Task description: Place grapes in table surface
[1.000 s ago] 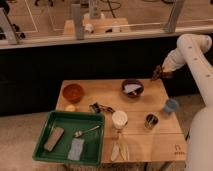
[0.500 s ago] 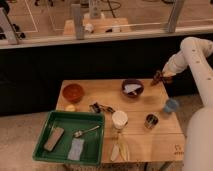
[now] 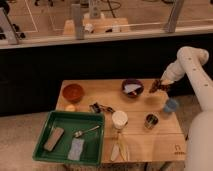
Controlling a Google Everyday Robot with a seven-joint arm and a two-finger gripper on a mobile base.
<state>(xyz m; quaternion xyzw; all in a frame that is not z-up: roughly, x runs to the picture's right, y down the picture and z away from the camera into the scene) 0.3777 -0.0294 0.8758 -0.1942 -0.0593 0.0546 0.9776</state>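
My gripper [image 3: 156,86] hangs at the end of the white arm, over the right back part of the table surface [image 3: 140,140], just right of the dark bowl [image 3: 132,88]. It is shut on a small dark lumpy bunch, the grapes [image 3: 153,88], held well above the light tan wood. The table's small dark logo [image 3: 177,148] sits at the front right corner.
The dark bowl holds a white piece. A blue cup [image 3: 171,106], a small dark metallic cup [image 3: 151,120], a white cup [image 3: 119,119], an orange bowl [image 3: 73,92], a small dark object [image 3: 100,108] and a green tray [image 3: 70,137] with utensils stand on the table.
My gripper has come down towards the tabletop beside the dark bowl, with the dark bunch still in it. Nothing else has moved.
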